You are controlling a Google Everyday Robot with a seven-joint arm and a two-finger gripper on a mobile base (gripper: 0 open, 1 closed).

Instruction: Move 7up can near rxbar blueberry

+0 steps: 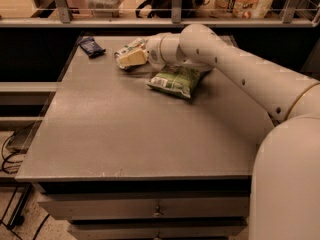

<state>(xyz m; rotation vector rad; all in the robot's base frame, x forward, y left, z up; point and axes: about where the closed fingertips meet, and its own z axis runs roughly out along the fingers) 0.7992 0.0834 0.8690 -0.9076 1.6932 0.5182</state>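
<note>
At the far side of the bench [125, 134], the claw [129, 59] is opening at the 7up can [131, 47]. The can is tipped sideways, long axis left-right, its end pointing left toward the nearby rxbar blueberry [92, 46].

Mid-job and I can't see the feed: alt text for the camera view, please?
The pincer is opening at the 7up can on the far side of the table, apart from the rxbar blueberry, which lies at the far left corner in the picture. A green-white snack bag lies beside the arm, nearer the camera.
</note>
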